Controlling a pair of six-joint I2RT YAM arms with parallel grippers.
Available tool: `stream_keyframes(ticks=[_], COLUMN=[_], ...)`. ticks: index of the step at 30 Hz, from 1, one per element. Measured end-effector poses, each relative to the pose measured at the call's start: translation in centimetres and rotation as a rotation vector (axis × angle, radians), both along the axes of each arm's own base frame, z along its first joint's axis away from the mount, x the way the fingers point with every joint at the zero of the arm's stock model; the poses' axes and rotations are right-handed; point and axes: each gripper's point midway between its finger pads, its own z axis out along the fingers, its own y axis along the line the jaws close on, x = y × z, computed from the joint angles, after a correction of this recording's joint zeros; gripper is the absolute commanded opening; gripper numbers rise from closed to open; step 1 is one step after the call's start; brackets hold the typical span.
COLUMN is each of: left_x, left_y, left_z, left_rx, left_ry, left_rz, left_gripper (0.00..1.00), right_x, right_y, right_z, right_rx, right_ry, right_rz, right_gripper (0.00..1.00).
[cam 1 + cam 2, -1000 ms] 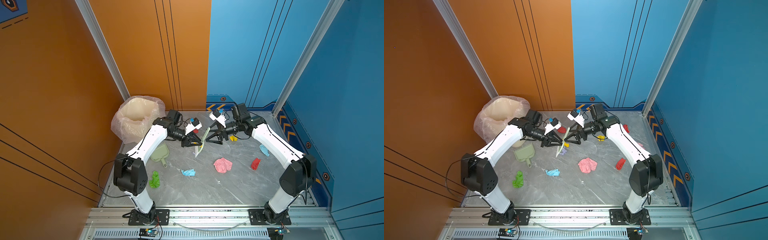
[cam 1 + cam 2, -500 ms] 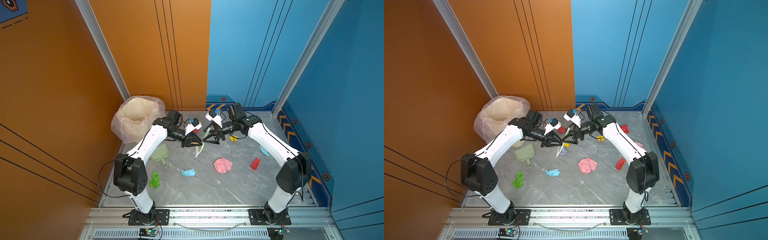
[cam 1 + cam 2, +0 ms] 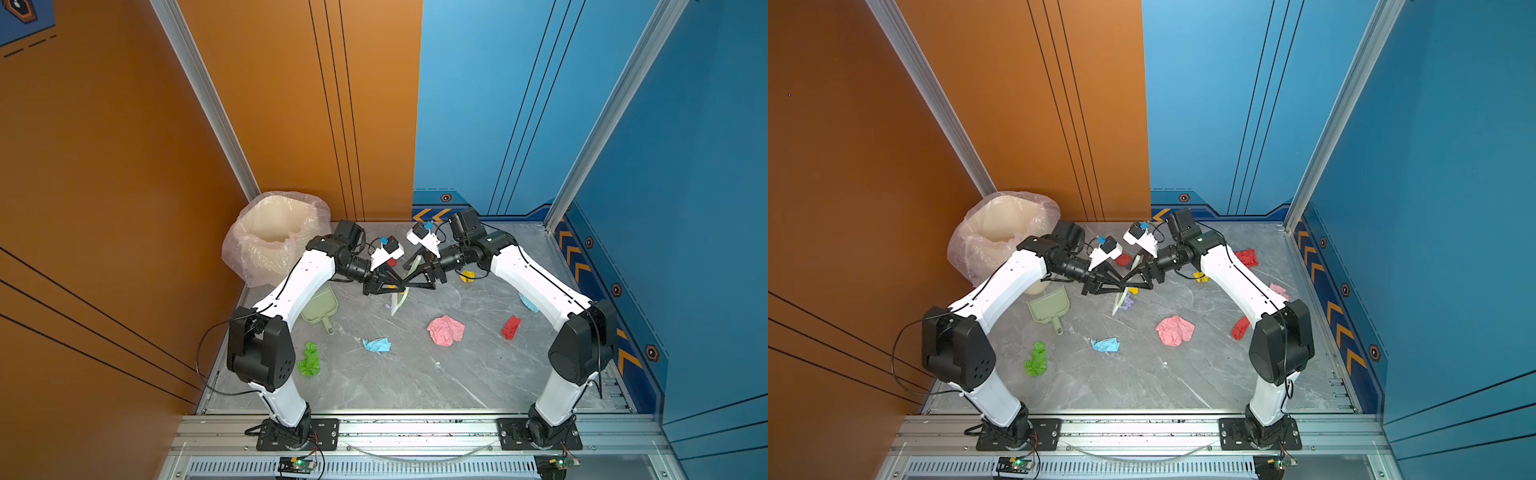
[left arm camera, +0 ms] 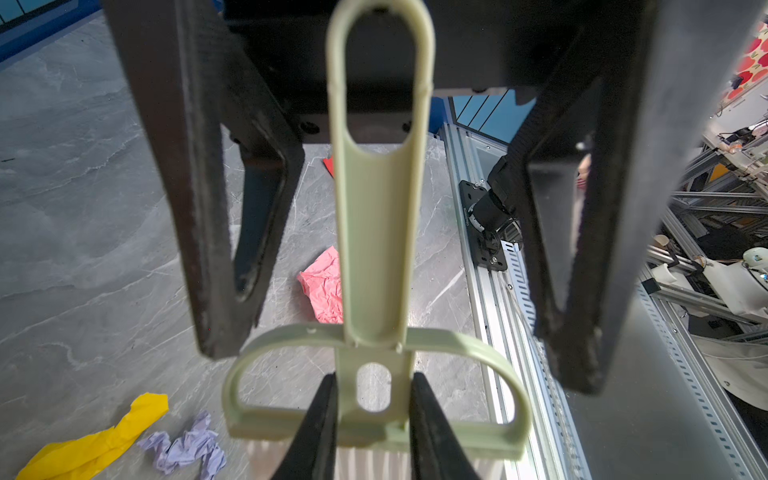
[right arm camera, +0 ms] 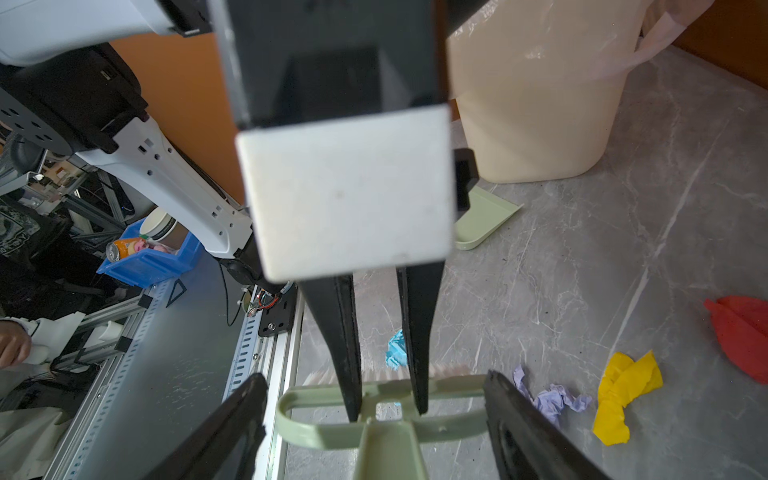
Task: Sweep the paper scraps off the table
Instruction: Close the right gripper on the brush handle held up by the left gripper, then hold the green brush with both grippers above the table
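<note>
My left gripper (image 4: 374, 378) pinched brush (image 4: 376, 270) neck; my right gripper (image 5: 374, 378) straddled handle (image 5: 390, 453), jaws spread; scraps (image 3: 445, 330) littered table (image 3: 415, 374).

Bright even light, soft shadows, faint sheen on table (image 3: 415, 386), top views sharp, wrist cams warped @ edges

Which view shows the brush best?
The left wrist view: the brush fills it from handle loop to bristles, with the left gripper pinching its neck. The right wrist view shows mainly its crossbar and handle base; both top views show a small pale sliver.
</note>
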Motion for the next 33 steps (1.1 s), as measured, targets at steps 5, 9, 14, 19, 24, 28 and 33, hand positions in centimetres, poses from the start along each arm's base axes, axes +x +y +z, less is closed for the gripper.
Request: stream_keyframes(ticks=[5,9,14,19,24,28,33], left_x=[-0.2,-0.4,-0.4,-0.5,-0.5,-0.7,-0.9], left_y=[0.2,0.2,0.3,0.4,0.4,0.3,0.2], left_z=[-0.5,-1.1,-1.7,-1.4,-1.3,-1.5,-1.6], left_rx=[0.025,0.050,0.068,0.073,0.077,0.083,0.089], left_ry=[0.017,0.033,0.052,0.043,0.038,0.044,0.053], left_rz=[0.004,-0.001,-0.003,-0.007,-0.010,-0.015,-0.019], left_gripper=[0.09,0.08,0.08,0.08,0.08,0.08,0.08], right_x=[0.0,0.1,0.0,0.0,-0.4,-0.7,-0.9], right_y=[-0.1,-0.1,-0.3,-0.6,-0.8,-0.8,-0.9], right_z=[0.7,0.4,-0.6,-0.9,-1.3,-1.7,-1.9], right_rx=[-0.007,-0.021,-0.058,-0.091,-0.112,-0.132,-0.145], right_ry=[-0.015,-0.008,0.012,0.008,0.013,0.012,0.011], right_rz=[0.006,0.007,0.004,0.003,0.012,0.017,0.020], right_gripper=[0.77,0.75,0.72,0.71,0.70,0.68,0.67])
